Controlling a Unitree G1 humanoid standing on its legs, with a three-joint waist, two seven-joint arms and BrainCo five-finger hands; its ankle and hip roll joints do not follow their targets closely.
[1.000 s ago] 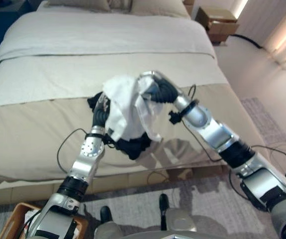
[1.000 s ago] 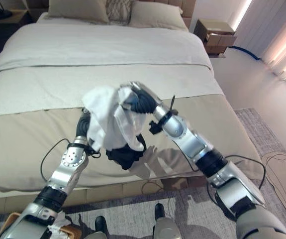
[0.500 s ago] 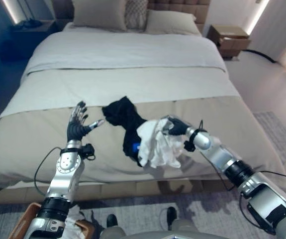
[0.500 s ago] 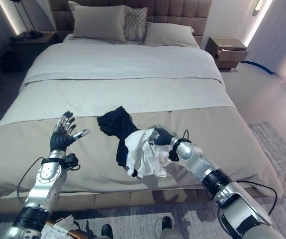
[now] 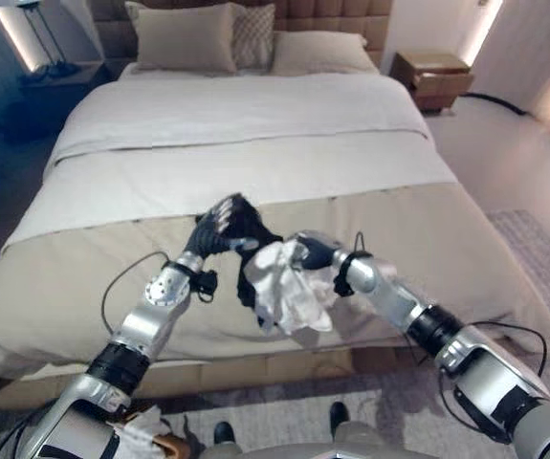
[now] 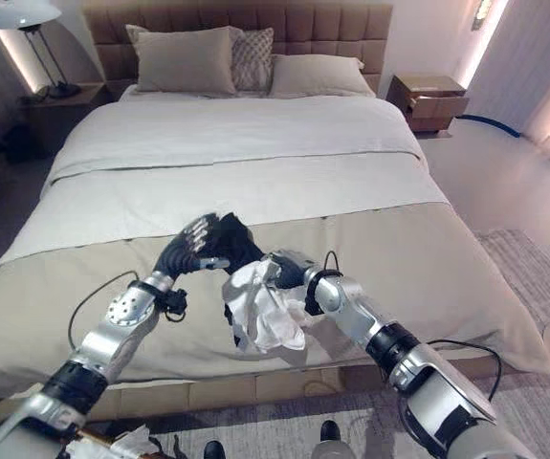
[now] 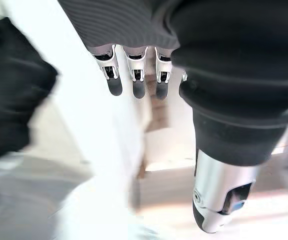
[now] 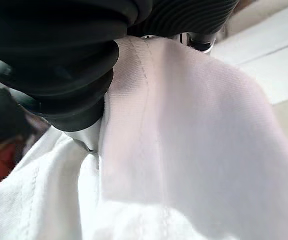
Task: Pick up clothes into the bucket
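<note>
In the eye views your right hand (image 5: 305, 252) pinches the white shirt (image 5: 287, 292), which hangs limp over the bed (image 5: 255, 143) edge; your left hand (image 6: 196, 247) hovers spread above the black garment (image 5: 252, 229). In the left wrist view the fingers (image 7: 132, 82) are straight. In the right wrist view the cloth drapes soft and light: bunch it.

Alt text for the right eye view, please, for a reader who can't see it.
The robot's right hand grips a white garment hanging over the foot of a bed, while its left hand, fingers straight, reaches over a black garment beside it. Pillows lean against the headboard.
</note>
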